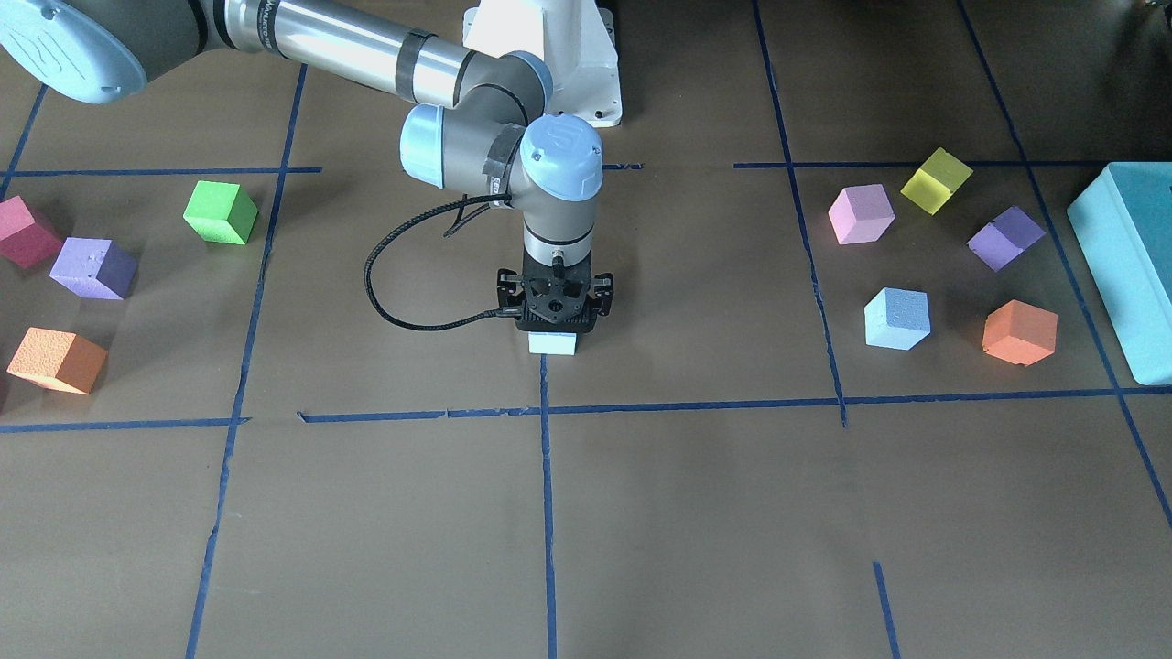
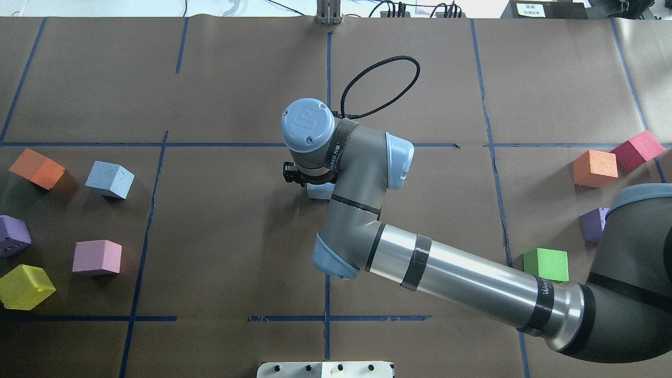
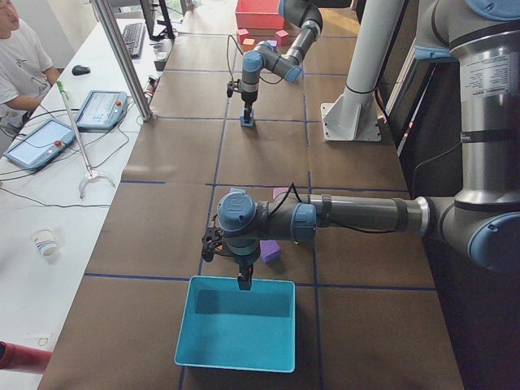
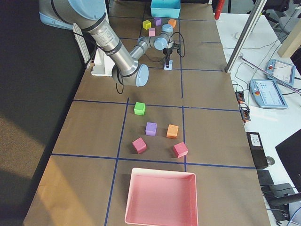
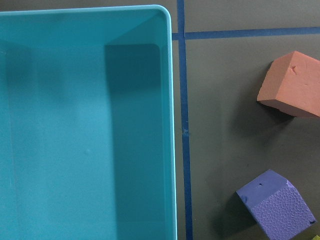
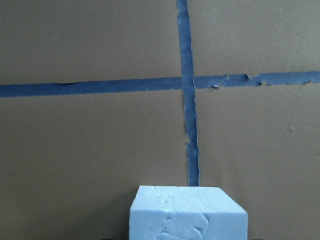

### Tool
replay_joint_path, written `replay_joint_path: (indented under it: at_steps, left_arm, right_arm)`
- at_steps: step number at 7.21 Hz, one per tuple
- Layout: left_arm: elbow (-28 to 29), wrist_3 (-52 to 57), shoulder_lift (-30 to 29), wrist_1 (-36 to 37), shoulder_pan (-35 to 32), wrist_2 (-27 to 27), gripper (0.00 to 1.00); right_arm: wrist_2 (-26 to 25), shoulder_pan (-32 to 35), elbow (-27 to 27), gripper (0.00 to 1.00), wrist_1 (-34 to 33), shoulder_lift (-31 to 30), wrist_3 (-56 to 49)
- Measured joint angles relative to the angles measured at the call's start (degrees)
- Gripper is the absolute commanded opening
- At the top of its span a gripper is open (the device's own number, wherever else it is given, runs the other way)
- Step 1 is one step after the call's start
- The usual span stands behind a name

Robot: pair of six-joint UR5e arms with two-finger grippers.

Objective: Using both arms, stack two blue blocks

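Blue block [image 1: 552, 344] rests mid-frame on desk [image 1: 696, 513] under right tool [image 1: 553, 331], apparently as base for second blue block [image 1: 897, 318] at right; whether tool is clamped cannot be told.

Cube tally, 11 total: 2 pale blue blocks [image 1: 897, 318] [image 1: 552, 344], 2 orange cubes [image 1: 1019, 331] [image 1: 57, 360], 2 purple cubes [image 1: 1005, 238] [image 1: 92, 268], 2 crimson cubes [image 4: 139, 145] [image 4: 180, 149] at lower centre of the right-side view, 1 green cube [image 1: 221, 212], 1 yellow cube [image 1: 935, 180], 1 pink cube [image 1: 861, 214]. Containers: 1 teal bin [image 1: 1122, 247], 1 pink tray [image 4: 162, 171]. 2 arms [image 2: 462, 273] [image 3: 357, 215].
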Motion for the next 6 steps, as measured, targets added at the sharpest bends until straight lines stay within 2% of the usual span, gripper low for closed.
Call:
replay_joint_path:
  at_steps: [1,3,4,6]
  left_arm:
    - [-0.15,0.0,0.0,-0.02,0.0,0.02,1.0]
    - [-2.04,-0.01,-0.01,0.37,0.01,0.4,1.0]
    - [-2.61,-0.2,-0.25,0.35,0.1,0.47,1.0]
    - [-3.32,-0.58,-3.08,-0.78,0.22,0.13,1.0]
  right_arm:
    - [1.07,0.98,1.54,1.0,-2.17,0.35,-1.17]
    - [6.87,7.04,7.84,1.0,-9.79,-0.01,-7.74]
    - [11.14,12.61,11.7,1.0,-14.17,-1.85,-14.64]
    - [18.07,25.41,19.52,1.0,-19.8,-10.87,-34.25]
